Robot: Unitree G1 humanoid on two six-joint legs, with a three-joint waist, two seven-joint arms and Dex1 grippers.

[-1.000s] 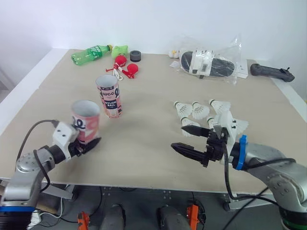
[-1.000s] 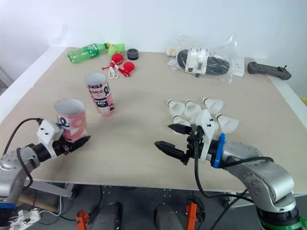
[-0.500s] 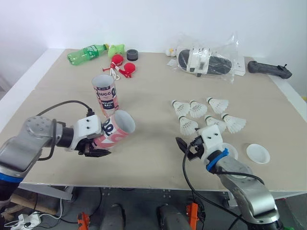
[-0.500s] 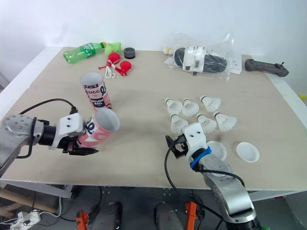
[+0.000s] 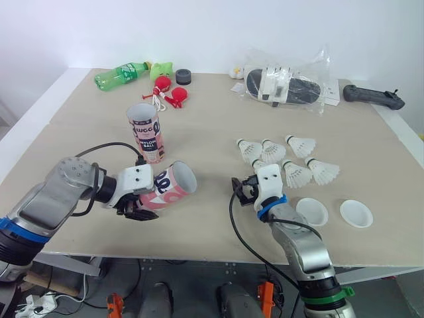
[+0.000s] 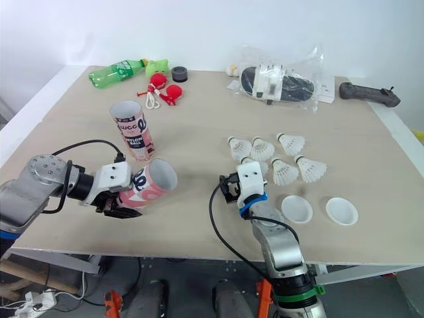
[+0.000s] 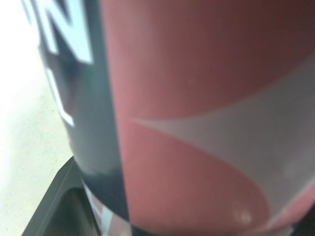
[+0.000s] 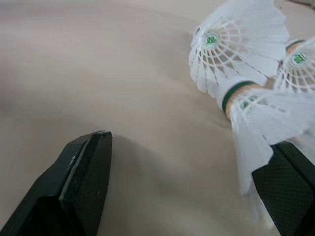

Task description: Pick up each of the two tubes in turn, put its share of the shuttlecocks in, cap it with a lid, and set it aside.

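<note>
Upper left of the head view: green bottle lying on its side on the table. Beside it to the right are some red items and a black disc.

Left of centre: second tube stands upright, mouth open, uncapped.

Lower left: left gripper is clamped on the pink tube. The tube is tipped almost onto its side, with its open mouth facing right. It lies just below the upright tube and apart from it. Cannot tell whether it touches the table. In the left wrist view the tube wall sits right against the camera, with one black finger pressed to it.

Centre, low: right gripper sits close to the table at the left edge of the shuttlecock group. In the right wrist view its fingers are wide apart and hold nothing. One shuttlecock lies just beside the other finger, cork end away from the camera.

Right of centre: the shuttlecocks lie in a loose cluster on the table. I count six, the nearest partly hidden behind the right wrist. None is in a tube.

Lower right: two white lids lie side by side, just below the cluster.

Upper right: clear plastic bag with dark and white contents. A black controller lies at the far right edge.
</note>
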